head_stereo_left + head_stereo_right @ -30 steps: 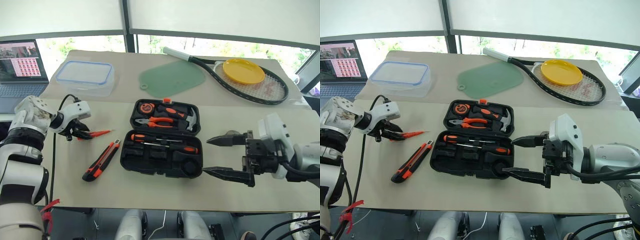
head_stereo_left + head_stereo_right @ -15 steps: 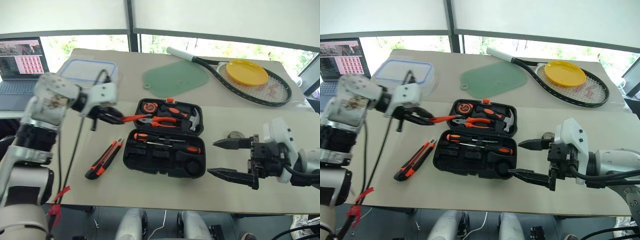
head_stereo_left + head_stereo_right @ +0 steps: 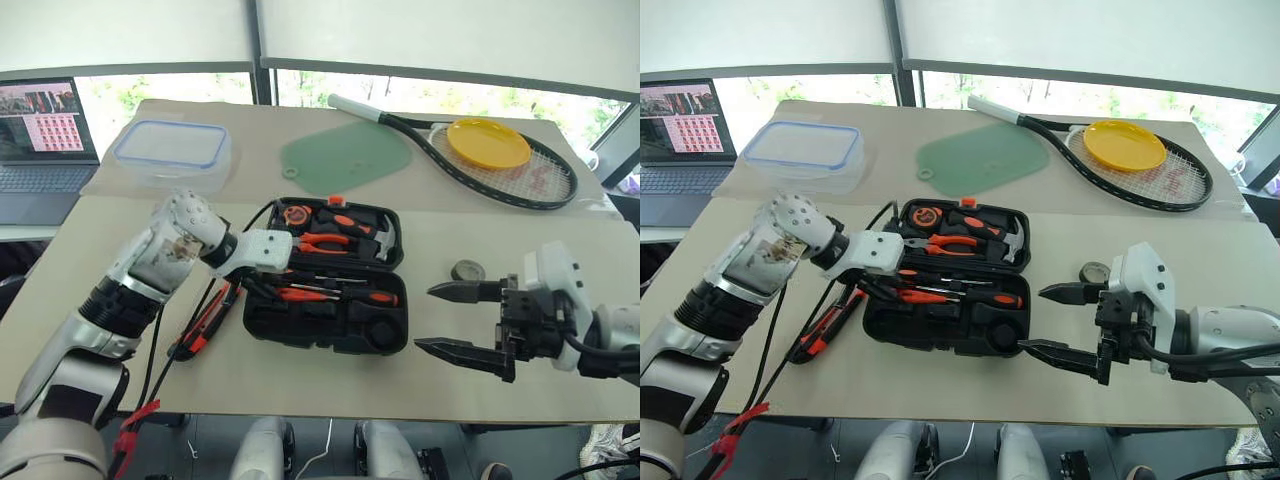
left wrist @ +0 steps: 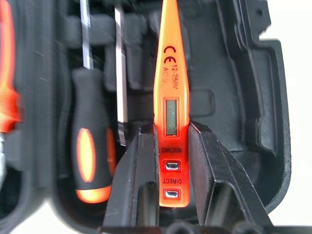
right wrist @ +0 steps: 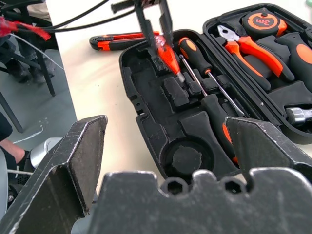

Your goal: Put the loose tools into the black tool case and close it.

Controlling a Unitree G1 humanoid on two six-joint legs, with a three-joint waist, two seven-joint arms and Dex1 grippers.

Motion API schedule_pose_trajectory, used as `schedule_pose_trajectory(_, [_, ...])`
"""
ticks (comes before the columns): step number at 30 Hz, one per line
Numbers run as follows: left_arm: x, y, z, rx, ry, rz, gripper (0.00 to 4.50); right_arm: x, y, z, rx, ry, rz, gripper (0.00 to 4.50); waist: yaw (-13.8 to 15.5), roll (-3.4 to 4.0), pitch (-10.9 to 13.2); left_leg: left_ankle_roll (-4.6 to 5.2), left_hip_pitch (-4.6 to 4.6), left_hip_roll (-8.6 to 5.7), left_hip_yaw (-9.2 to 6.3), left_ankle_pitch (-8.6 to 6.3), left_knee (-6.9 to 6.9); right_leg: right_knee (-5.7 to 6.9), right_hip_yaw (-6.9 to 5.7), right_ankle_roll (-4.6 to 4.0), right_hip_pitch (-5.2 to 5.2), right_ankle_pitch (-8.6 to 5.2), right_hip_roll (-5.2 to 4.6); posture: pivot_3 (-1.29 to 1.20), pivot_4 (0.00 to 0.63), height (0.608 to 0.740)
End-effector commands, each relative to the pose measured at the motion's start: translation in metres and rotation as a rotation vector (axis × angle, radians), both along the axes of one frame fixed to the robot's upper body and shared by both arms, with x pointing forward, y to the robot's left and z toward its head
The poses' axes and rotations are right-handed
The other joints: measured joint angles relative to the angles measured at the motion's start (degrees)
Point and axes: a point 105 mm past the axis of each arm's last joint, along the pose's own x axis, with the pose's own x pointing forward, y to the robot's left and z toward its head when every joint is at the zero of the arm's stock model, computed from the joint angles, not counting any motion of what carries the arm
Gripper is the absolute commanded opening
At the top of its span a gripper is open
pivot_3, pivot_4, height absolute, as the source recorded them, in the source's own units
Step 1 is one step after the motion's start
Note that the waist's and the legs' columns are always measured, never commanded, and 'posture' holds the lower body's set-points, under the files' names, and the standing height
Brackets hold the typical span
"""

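over the case [image 3: 330, 325] your left gripper [image 4: 170, 146] clamps the tester [image 4: 170, 97]; right gripper [image 3: 450, 320] apart; knife [image 3: 200, 325], tape roll [image 3: 466, 270] remain.

The utility knife [image 3: 205, 322] is partly hidden behind the left arm; the laptop [image 3: 45, 140] is cut off at the left edge.

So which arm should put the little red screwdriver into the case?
The left. Its fingers already pinch the red screwdriver right over the open black case. The right fingers are open and empty, off beside the case.
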Motion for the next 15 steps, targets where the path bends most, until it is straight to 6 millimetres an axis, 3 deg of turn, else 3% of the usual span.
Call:
schedule_pose_trajectory(1, [0.003,-0.002,-0.002,0.013,-0.018,0.016,0.40,-0.001,0.002,0.009,0.012,-0.069,0.001,4.50,-0.01,0.00,0.00,0.00,0.01,0.00,0.00,0.00,-0.01,0.00,0.01,0.00,0.00,0.00,0.00,0.00,0.150,0.738])
schedule_pose_trajectory(10, [0.003,-0.002,-0.011,0.035,0.023,0.032,0.40,-0.001,0.003,0.008,0.018,-0.072,-0.008,4.50,-0.04,0.01,-0.01,0.00,0.03,0.00,0.00,0.00,-0.01,0.00,0.01,0.00,0.02,0.00,0.00,0.00,0.150,0.738])
schedule_pose_trajectory(12, [0.000,-0.004,-0.008,0.011,0.049,0.031,1.40,0.000,0.004,0.007,0.019,-0.070,-0.010,4.50,-0.09,0.01,-0.01,0.00,0.04,0.00,0.00,0.00,-0.01,0.01,0.02,0.00,0.02,0.00,0.00,0.00,0.150,0.738])
schedule_pose_trajectory(15, [-0.010,-0.005,0.004,-0.032,0.099,0.009,2.45,0.000,0.005,0.007,0.022,-0.069,-0.010,4.50,-0.16,0.01,0.00,0.00,0.03,0.01,0.00,0.00,-0.01,0.01,0.02,0.00,0.00,0.00,0.00,0.00,0.150,0.738])
